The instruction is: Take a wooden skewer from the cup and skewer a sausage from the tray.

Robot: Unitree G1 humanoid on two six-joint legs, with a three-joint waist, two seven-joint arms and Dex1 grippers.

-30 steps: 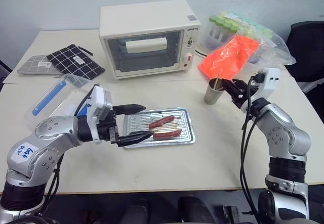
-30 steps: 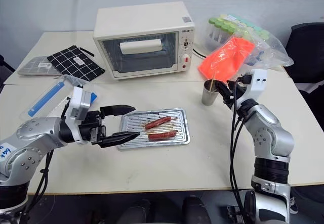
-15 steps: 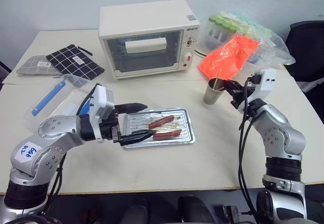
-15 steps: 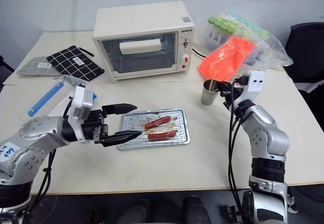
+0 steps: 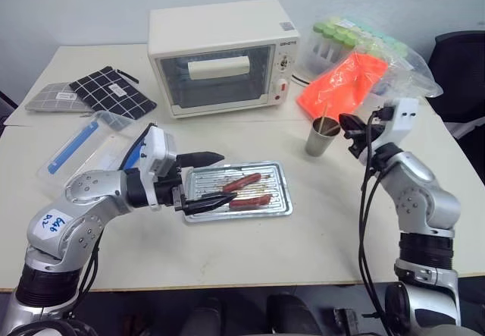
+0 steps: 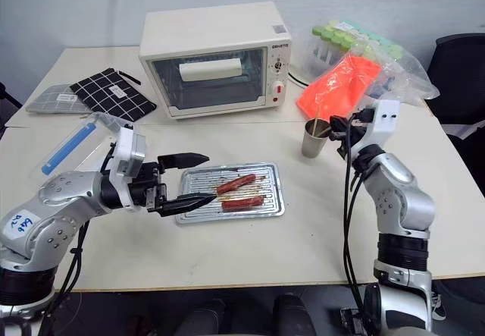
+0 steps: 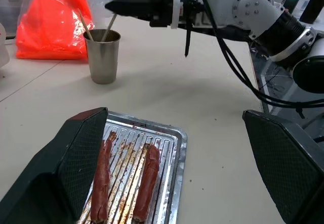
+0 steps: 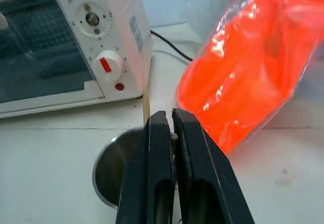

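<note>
My right gripper (image 8: 169, 125) pinches a skewer (image 8: 146, 102) over the cup (image 5: 322, 136); off-centre grip, may slip. Left gripper (image 5: 203, 183) gapes above tray (image 5: 282, 203).

A cream toaster oven (image 5: 223, 55) stood at twelve o'clock on the pale tabletop (image 5: 318, 237), its glass door closed. At two o'clock lay an orange bag (image 5: 339, 86) within clear plastic wrap, behind it a cluster of green-capped tubes (image 5: 345, 39). At ten o'clock a black grid-patterned cloth (image 5: 112, 92) overlapped a grey cloth (image 5: 51, 97). A clear plastic box with blue clip (image 5: 74, 148) lay at nine o'clock. A black chair (image 5: 461, 70) stood at three o'clock.
</note>
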